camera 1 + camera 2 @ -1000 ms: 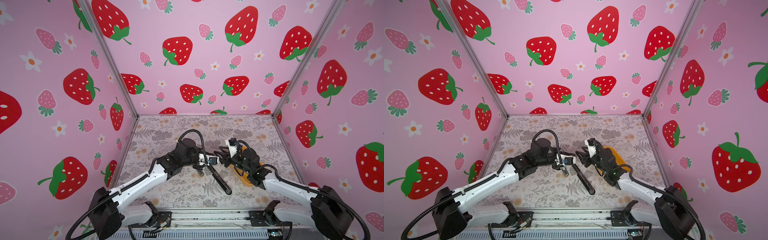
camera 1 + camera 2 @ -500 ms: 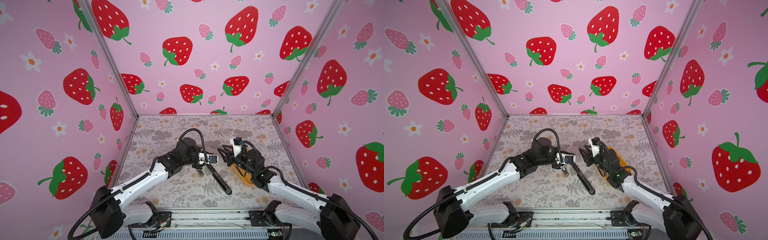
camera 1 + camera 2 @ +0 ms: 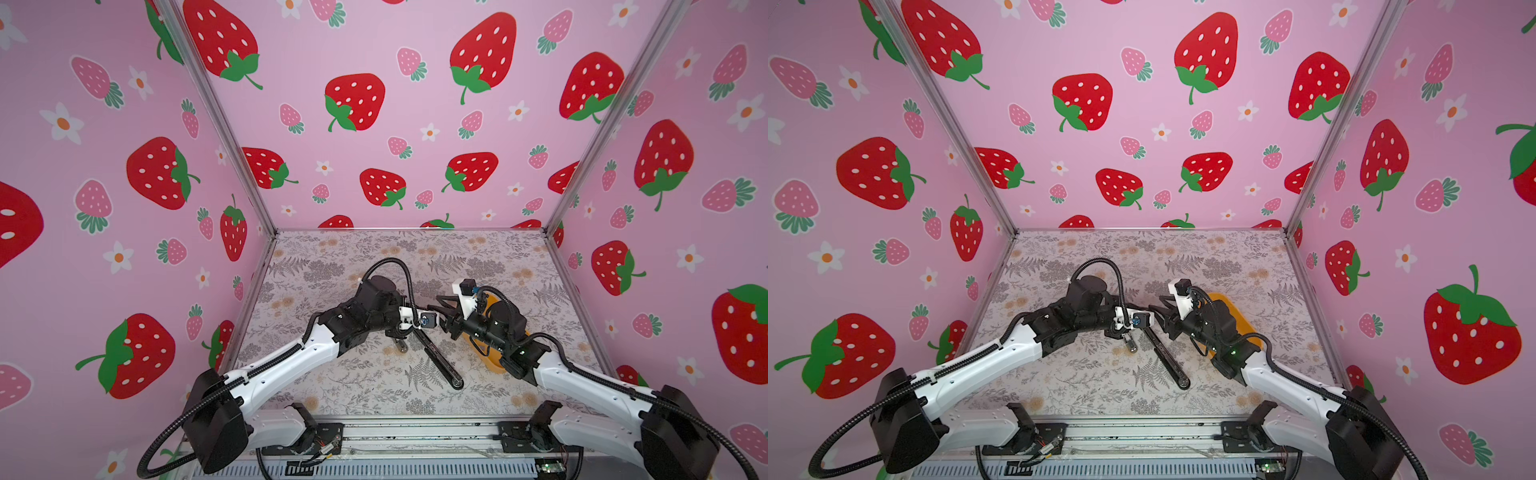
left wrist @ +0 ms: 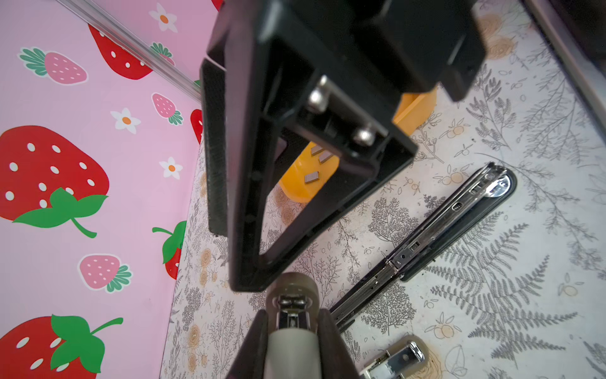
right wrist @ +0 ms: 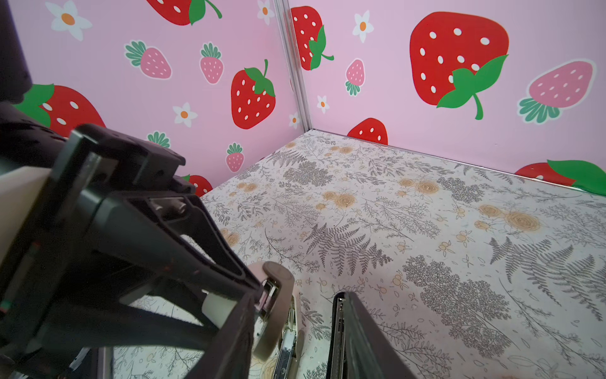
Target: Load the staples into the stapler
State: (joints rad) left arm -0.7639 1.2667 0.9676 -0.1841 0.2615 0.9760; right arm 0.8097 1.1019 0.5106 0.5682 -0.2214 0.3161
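The stapler (image 3: 439, 360) is seen opened near the middle of the bench (image 3: 357, 257). Its black base is laid slantwise from the centre toward the front edge, and a metal rail is exposed along it in the left wrist view. A beige cover (image 4: 292, 284), lined with metal, is clamped between the fingers of the left gripper (image 4: 292, 316), which is held well above the bench and pointed more sideways than down, toward the right gripper. The rail is seen to run toward that cover, but lies on the bench below, apart from it. A beige piece (image 4: 393, 357) with a bright metal plate is seen flat on the bench, below the left gripper.

The right gripper (image 5: 296, 298) is held close opposite the left one, above the bench's centre, with its jaws standing apart. In the right wrist view the cover's head is framed between its fingers; whether either finger touches it cannot be told.

The staples (image 4: 311, 177) are seen as three small grey strips lying loose and apart from one another in an orange tray (image 4: 295, 192). The tray is set toward the right edge of the bench, beside the stapler, and is largely covered by the right arm in both top views.
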